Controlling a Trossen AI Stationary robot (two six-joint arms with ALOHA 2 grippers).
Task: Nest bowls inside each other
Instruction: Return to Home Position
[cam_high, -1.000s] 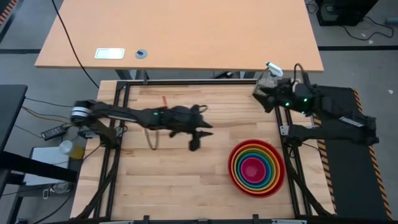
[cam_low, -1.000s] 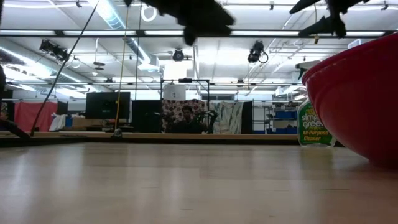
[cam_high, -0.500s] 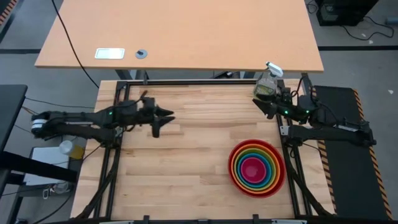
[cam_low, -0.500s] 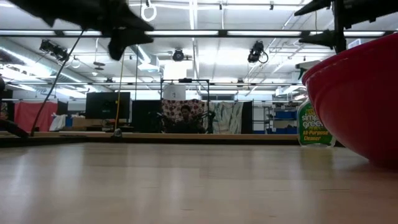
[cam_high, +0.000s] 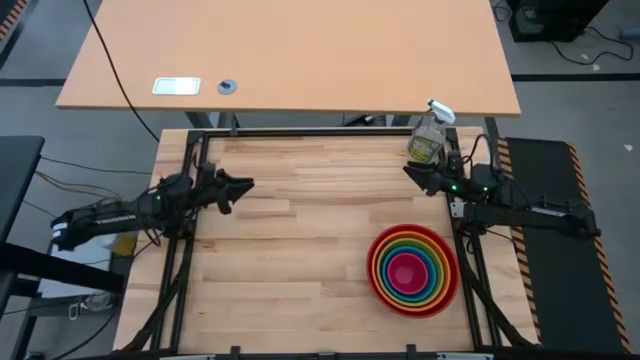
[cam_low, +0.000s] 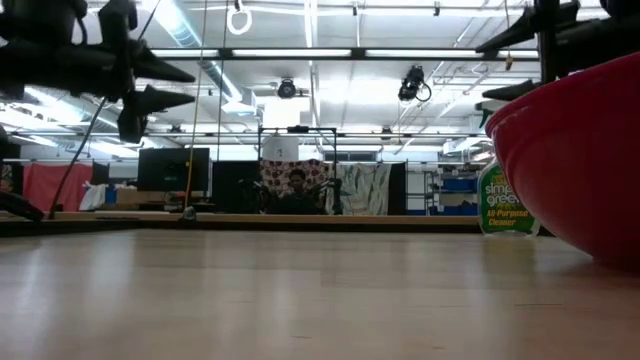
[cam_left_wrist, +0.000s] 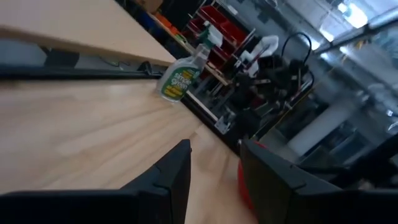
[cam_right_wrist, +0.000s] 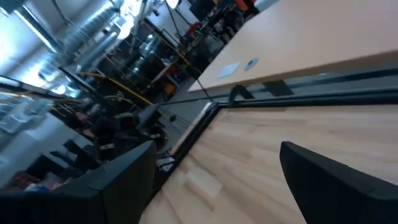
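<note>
The bowls (cam_high: 412, 270) stand nested in one stack on the table's near right, red outermost and pink innermost, the red one resting on the wood. The low view shows the red bowl's wall (cam_low: 580, 160). My left gripper (cam_high: 243, 187) hovers by the table's left edge, pointing level toward the right, open with nothing between its fingers (cam_left_wrist: 214, 168). My right gripper (cam_high: 410, 172) hovers at the far right edge beside the spray bottle, open and empty (cam_right_wrist: 217, 180). Neither gripper is near the bowls.
A clear spray bottle (cam_high: 428, 135) with a green label stands at the table's far right corner, just behind my right gripper. A black frame (cam_high: 190, 200) borders the table. Bare wood (cam_high: 300, 250) stretches between the two grippers and left of the bowls.
My left gripper has drawn back from the table's middle to its left edge, sinking and rolling as it went, with the gap between its fingers unchanged. My right gripper has sunk a little at the far right edge. The bowls have stayed put.
</note>
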